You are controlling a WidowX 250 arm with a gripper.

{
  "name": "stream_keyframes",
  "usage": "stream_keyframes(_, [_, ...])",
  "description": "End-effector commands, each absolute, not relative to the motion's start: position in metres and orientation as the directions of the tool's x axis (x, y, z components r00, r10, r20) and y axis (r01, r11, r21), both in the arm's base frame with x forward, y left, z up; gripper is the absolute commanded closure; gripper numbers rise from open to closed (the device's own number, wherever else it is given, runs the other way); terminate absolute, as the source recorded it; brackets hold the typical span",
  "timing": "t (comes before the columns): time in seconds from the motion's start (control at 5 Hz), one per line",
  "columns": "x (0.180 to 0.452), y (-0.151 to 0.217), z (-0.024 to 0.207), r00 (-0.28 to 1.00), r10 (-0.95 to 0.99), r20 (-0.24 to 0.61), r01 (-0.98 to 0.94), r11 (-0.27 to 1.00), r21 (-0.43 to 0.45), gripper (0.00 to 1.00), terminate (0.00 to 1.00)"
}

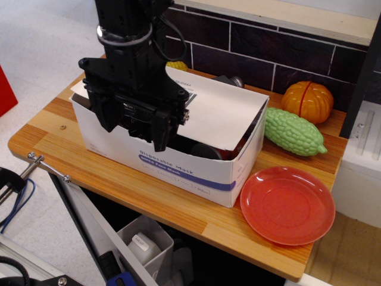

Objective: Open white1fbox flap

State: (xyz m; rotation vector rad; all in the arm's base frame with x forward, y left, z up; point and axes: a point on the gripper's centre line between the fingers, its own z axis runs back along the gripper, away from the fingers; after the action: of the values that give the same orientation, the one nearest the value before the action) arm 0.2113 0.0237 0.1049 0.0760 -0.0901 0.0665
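Observation:
The white1fbox (178, 170) stands on the wooden table, its long side with the blue band and "Disposable Mask" print facing me. Its flap (223, 113), a broad plain white panel, is hinged along the far long edge and slopes down over the box opening, leaving a gap at the front where dark items (205, 150) show inside. My black gripper (137, 132) hangs over the left half of the box at its front rim, jaws spread wide with nothing between them. It hides the left part of the flap.
A red plate (287, 204) lies right of the box near the table's front edge. A green bumpy gourd (293, 131) and an orange pumpkin (308, 101) sit behind it by the dark tiled wall. A small grey-white bin (146, 244) stands below the table.

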Motion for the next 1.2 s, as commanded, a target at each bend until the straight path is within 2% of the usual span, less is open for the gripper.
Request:
stream_keyframes(0.0, [0.211,0.024,0.105,0.994,0.063,0.092,-0.070,0.995,0.073,0.00,0.00])
stream_keyframes(0.2, [0.224,0.029,0.105,0.997,0.010,0.070,-0.013,0.999,0.040,0.00,0.00])
stream_keyframes(0.4, [0.231,0.030,0.102,0.995,-0.024,0.096,0.021,0.999,0.034,0.00,0.00])
stream_keyframes(1.0, [0.239,0.031,0.094,0.993,0.001,0.118,0.007,0.998,-0.063,0.00,0.00])
